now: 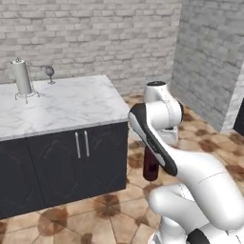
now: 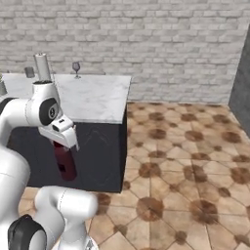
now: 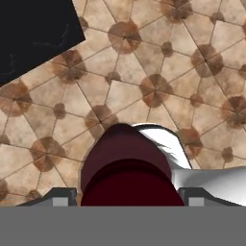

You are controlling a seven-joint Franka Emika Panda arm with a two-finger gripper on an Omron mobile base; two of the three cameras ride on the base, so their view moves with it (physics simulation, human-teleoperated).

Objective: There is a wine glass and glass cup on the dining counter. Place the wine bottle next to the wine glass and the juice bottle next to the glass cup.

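My gripper [image 3: 126,198] is shut on the juice bottle [image 3: 127,166], a stubby dark maroon bottle that hangs upright over the tiled floor beside the counter's end. The bottle [image 1: 151,167] shows under my forearm, and in the right base view the bottle [image 2: 65,161] hangs below the hand [image 2: 61,131]. The dining counter [image 1: 76,102] is the white marble slab on dark cabinets. The wine glass [image 1: 49,74] stands at its far edge. The glass cup [image 2: 30,72] stands further left on the slab, past the towel roll. The wine bottle is out of view.
A white paper-towel roll [image 1: 21,77] on a wire stand sits near the wine glass. Dark cabinet doors [image 1: 81,162] face me below the counter. Brown patterned floor tiles [image 2: 185,161] spread to the right, with brick walls behind.
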